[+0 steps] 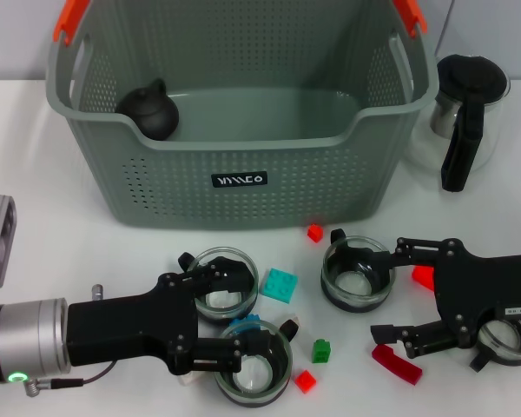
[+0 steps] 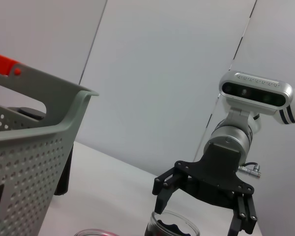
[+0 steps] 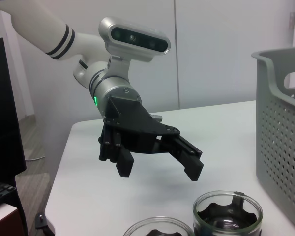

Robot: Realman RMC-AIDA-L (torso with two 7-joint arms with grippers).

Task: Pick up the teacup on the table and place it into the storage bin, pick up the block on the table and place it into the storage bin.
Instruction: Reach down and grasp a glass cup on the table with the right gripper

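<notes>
The grey-green storage bin (image 1: 243, 178) stands at the back centre, with a black round object (image 1: 148, 111) inside. Three glass teacups (image 1: 358, 272) (image 1: 224, 282) (image 1: 256, 363) sit in front of it. Small blocks lie among them: cyan (image 1: 278, 285), green (image 1: 321, 350), and red (image 1: 314, 232). My left gripper (image 1: 247, 314) is open, low over the two left teacups, and holds nothing. It also shows in the right wrist view, left gripper (image 3: 160, 169). My right gripper (image 1: 388, 288) is open just right of the third teacup, with a red block (image 1: 424, 276) on the table below it. Nothing is gripped.
A glass teapot with a black handle (image 1: 467, 113) stands right of the bin. A long red block (image 1: 398, 363) and a small red one (image 1: 306, 380) lie near the front edge. Another glass (image 1: 504, 340) sits under the right arm.
</notes>
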